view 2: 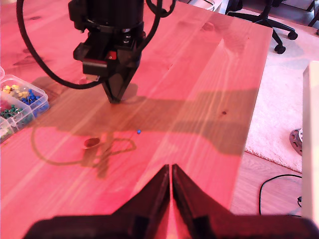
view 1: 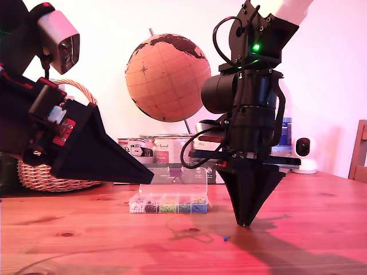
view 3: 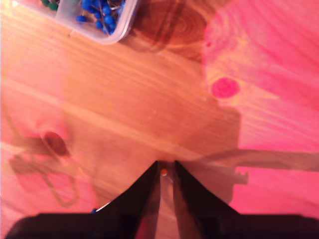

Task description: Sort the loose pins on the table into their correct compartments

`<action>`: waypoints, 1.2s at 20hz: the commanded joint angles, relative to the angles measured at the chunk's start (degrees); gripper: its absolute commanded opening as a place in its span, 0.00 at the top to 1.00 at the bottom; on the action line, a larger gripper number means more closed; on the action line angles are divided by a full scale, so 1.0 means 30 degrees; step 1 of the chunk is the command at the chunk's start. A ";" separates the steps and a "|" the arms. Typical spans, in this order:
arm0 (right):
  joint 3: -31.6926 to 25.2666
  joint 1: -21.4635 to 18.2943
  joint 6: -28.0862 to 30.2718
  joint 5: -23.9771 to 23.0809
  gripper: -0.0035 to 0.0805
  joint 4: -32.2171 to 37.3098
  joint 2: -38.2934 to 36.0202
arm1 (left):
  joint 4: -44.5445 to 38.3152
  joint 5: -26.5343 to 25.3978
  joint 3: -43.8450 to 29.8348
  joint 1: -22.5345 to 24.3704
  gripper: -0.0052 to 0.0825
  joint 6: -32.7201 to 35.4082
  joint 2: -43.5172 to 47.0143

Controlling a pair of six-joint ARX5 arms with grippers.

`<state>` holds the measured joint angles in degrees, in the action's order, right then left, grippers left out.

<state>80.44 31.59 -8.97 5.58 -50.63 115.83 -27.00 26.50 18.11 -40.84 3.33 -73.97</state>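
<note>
The clear box of compartments (view 1: 168,204) sits mid-table with its lid up, and its blue-pin end shows in the wrist views (view 2: 20,107) (view 3: 94,15). My second gripper (view 1: 246,223) (view 3: 167,169) points straight down with its tips at the table (view 1: 321,229). Its jaws stand narrowly apart around a tiny orange pin head (view 3: 163,172). A loose blue pin (view 1: 226,238) (view 2: 138,131) lies on the wood just in front of that gripper. My first gripper (view 2: 171,169) (view 1: 152,179) hangs above the table at the exterior view's left, shut and holding nothing.
Behind the box are a tray of tin cans (view 1: 155,150), a globe (view 1: 168,77), a wicker basket (view 1: 51,175) and a small white camera (view 1: 303,150). A dark knot (view 1: 67,234) marks the wood. The first wrist view shows the table's edge (view 2: 249,129) and pale carpet (view 2: 279,99).
</note>
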 commanded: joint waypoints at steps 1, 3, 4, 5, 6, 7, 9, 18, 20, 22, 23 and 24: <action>-0.0117 0.0095 0.0058 0.0117 0.90 -0.0080 0.0801 | -0.0087 0.0022 -0.0044 -0.0015 0.96 -0.0044 -0.0073; -0.0117 0.0095 0.0058 0.0146 0.90 -0.0102 0.0801 | -0.0087 0.0015 -0.0044 -0.0015 0.96 -0.0044 -0.0073; -0.0117 0.0095 0.0058 0.0146 0.90 -0.0102 0.0801 | -0.0087 0.0015 -0.0044 -0.0015 0.96 -0.0044 -0.0073; -0.0117 0.0095 0.0058 0.0146 0.90 -0.0095 0.0801 | -0.0087 0.0022 -0.0044 -0.0015 0.96 -0.0044 -0.0073; -0.0117 0.0095 0.0066 0.0146 0.93 -0.0087 0.0801 | -0.0087 0.0022 -0.0044 -0.0015 0.96 -0.0044 -0.0073; -0.0117 0.0095 0.0066 0.0153 0.97 -0.0058 0.0801 | -0.0080 0.0022 -0.0044 -0.0015 0.96 -0.0044 -0.0073; -0.0117 0.0095 0.0058 0.0153 0.97 -0.0066 0.0801 | -0.0080 0.0022 -0.0044 -0.0015 0.96 -0.0044 -0.0073; 0.0007 0.0219 0.0583 0.0160 0.97 -0.0495 0.0801 | -0.0087 0.0022 -0.0044 -0.0015 0.96 -0.0044 -0.0073; 0.0175 0.0197 0.0656 0.0160 0.97 -0.0532 0.0801 | -0.0095 0.0022 -0.0044 -0.0015 0.96 -0.0044 -0.0073; 0.0736 0.0197 0.1093 0.0153 0.97 -0.0707 0.0801 | -0.0095 0.0022 -0.0044 -0.0015 0.96 -0.0044 -0.0073; 0.1107 0.0197 0.1209 0.0153 0.97 -0.0998 0.0801 | -0.0102 0.0022 -0.0044 -0.0015 0.96 -0.0044 -0.0073; 0.1501 0.0204 0.1406 0.0153 0.97 -0.1246 0.0801 | -0.0102 0.0022 -0.0044 -0.0015 0.96 -0.0044 -0.0073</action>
<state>83.53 31.66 -5.39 5.98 -54.24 117.16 -27.03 26.50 18.11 -40.84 3.33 -73.97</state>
